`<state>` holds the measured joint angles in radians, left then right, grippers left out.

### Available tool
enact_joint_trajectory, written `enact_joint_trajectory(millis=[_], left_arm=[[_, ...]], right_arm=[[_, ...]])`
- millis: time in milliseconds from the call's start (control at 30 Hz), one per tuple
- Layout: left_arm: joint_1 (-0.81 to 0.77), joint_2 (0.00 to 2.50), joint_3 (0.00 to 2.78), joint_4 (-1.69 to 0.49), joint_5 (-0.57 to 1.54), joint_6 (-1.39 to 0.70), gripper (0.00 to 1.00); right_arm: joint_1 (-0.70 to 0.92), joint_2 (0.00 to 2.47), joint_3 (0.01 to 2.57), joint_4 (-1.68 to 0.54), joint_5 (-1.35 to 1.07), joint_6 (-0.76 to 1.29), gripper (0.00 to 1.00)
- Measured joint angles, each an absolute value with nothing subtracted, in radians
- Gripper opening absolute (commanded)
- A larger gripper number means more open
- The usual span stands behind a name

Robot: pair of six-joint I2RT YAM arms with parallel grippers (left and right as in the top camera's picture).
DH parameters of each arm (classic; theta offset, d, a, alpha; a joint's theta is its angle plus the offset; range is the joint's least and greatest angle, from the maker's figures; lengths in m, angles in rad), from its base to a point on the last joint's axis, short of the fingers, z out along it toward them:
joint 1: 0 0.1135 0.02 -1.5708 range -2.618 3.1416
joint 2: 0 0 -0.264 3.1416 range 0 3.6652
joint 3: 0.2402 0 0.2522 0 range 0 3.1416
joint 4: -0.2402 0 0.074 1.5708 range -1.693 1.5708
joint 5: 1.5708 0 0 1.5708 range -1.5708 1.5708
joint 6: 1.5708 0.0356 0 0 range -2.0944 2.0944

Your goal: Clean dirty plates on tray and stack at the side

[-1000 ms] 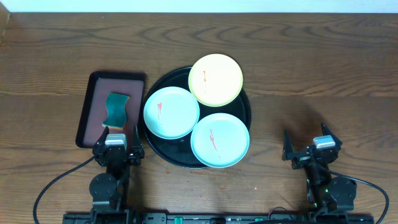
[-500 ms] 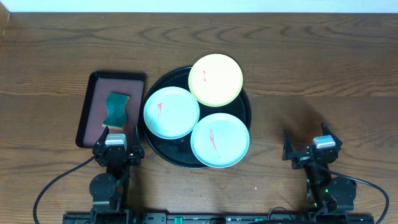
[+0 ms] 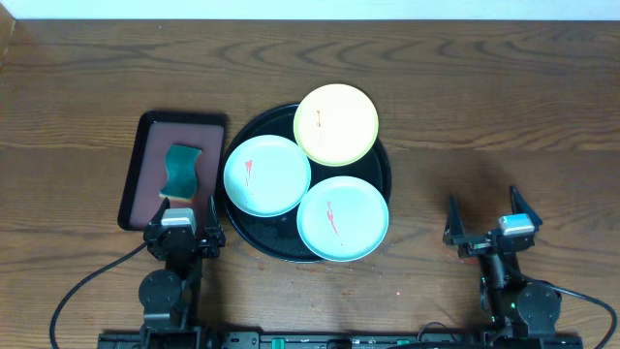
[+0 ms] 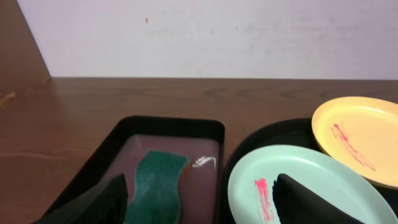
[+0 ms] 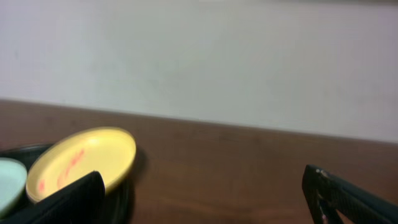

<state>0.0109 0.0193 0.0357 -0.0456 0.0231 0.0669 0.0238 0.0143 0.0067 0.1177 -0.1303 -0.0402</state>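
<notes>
The round black tray holds three plates, each marked with red smears. A pale yellow plate lies at the back, overhanging the rim. A turquoise plate lies at the left and another turquoise plate at the front right. My left gripper is open and empty at the near edge, just left of the tray. My right gripper is open and empty over bare table, right of the tray. The left wrist view shows the left turquoise plate and the yellow plate. The right wrist view shows the yellow plate.
A rectangular maroon tray with a black rim lies left of the round tray and holds a green sponge. The sponge also shows in the left wrist view. Bare wooden table lies to the right and behind.
The right gripper has turned and shifted slightly to the right and risen a little. The left arm, the plates and the trays have not moved.
</notes>
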Motion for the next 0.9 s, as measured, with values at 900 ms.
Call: enact_joint_trajectory(millis=[900], left_arm=[[0.011, 0.99, 0.99, -0.652, 0.131, 0.018, 0.75]], right_arm=[[0.024, 0.778, 0.629, -0.014, -0.162, -0.033, 0.99]])
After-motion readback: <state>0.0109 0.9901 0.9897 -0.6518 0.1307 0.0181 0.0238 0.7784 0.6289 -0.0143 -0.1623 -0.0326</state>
